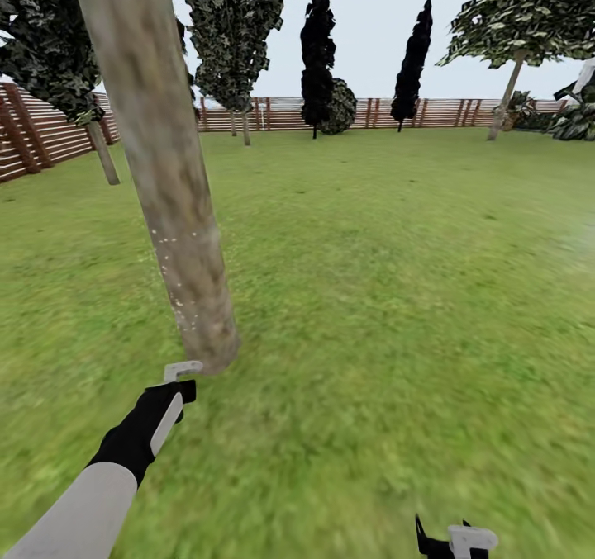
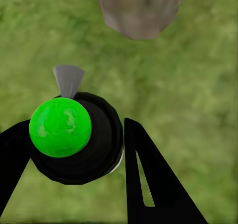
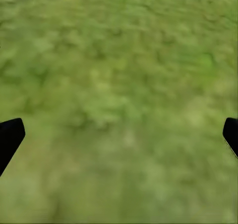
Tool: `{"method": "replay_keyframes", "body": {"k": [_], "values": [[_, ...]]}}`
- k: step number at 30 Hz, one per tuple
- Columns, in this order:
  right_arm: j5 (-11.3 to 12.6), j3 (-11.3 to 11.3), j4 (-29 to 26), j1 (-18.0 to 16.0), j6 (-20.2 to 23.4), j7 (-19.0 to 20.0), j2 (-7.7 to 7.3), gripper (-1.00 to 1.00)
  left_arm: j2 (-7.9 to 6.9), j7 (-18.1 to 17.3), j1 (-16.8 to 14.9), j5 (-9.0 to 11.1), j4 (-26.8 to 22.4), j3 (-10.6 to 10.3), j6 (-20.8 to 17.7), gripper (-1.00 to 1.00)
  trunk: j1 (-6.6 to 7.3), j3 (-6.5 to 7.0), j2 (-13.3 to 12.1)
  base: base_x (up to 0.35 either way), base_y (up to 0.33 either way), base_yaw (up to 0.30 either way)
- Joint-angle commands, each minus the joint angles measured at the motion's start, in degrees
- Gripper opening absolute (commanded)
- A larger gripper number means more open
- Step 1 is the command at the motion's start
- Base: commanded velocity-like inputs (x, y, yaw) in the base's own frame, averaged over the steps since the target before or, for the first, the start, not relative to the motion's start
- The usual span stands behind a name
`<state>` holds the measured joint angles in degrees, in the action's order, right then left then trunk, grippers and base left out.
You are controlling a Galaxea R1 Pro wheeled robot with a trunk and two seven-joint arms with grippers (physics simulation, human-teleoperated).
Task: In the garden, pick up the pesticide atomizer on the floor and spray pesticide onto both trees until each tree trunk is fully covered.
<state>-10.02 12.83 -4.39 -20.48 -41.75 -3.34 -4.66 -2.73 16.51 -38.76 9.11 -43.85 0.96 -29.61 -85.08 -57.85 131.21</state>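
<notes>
Left gripper (image 2: 74,149) clasped on the atomizer (image 2: 74,139), its pale trigger head (image 1: 182,370) pointing at the base of the near trunk (image 1: 178,212), just beside it. White specks dot the lower bark on the near side, probably pesticide; most of the trunk looks bare, so coverage appears only begun. Other trees (image 1: 496,39) stand well apart across the grass (image 1: 397,295) by the fence (image 1: 446,111); the second tree seems untouched. Right gripper (image 3: 119,134) hangs spread wide over grass, holding nothing
</notes>
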Motion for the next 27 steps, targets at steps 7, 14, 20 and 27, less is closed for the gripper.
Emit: {"method": "replay_keyframes", "body": {"k": [7, 14, 20, 27], "values": [[0.0, 0.0, 0.0, 0.0, 0.0, 0.0, 0.0, 1.0, 0.0, 0.01, -0.01, -0.05, 0.0, 0.01, -0.01, -1.0, 0.0, 0.0, 0.0, 0.084, -0.269, 0.279], [0.0, 0.0, 0.0, 0.0, 0.0, 0.0, 0.0, 1.0, 0.0, 0.01, 0.0, -0.01, 0.0, 0.01, -0.01, -1.0, 0.0, 0.0, 0.0, 0.084, -0.269, 0.279], [0.0, 0.0, 0.0, 0.0, 0.0, 0.0, 0.0, 1.0, 0.09, 0.01, 0.0, -0.05, 0.0, -0.08, -0.01, -1.0, 0.0, 0.0, 0.0, 0.084, -0.269, 0.257], [0.0, 0.0, 0.0, 0.0, 0.0, 0.0, 0.0, 1.0, 0.14, 0.01, 0.0, -0.05, 0.0, -0.05, -0.01, -1.0, 0.0, 0.0, 0.0, 0.084, -0.269, 0.028]]}}
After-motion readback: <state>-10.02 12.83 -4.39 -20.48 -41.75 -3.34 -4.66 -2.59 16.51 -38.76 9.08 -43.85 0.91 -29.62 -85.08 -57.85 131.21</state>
